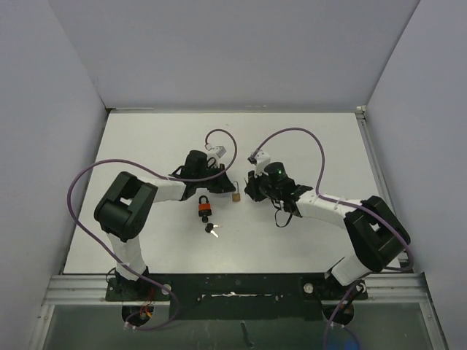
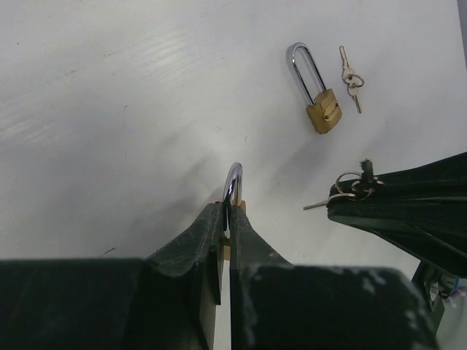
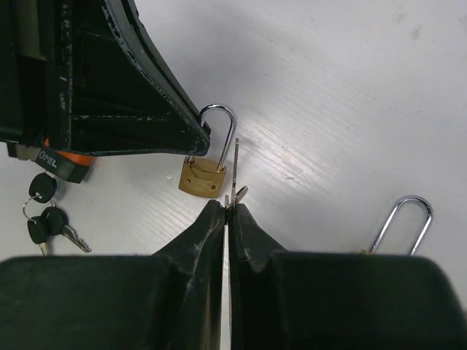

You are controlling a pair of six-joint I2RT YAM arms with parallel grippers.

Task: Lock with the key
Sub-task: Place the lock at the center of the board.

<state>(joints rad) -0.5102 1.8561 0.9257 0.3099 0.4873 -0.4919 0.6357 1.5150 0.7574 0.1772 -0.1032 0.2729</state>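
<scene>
Left gripper [image 2: 228, 213]: fingers pressed together, pinching the small brass padlock [image 2: 232, 186]; its silver shackle pokes out past the fingertips.
Right gripper [image 3: 228, 210]: fingers squeezed thin on the key [image 3: 235, 164], blade pointing away from the fingertips.
Key position: just beside the padlock's shackle; whether they touch, cannot tell.
Orange padlock [image 1: 205, 208]: flat on the white table [image 1: 146, 146], near the left gripper, black-headed keys [image 1: 212, 230] just beside it.
Long-shackle brass padlock [image 2: 318, 91]: lying flat, apart from both grippers, small spare keys [image 2: 351, 79] beside it.
</scene>
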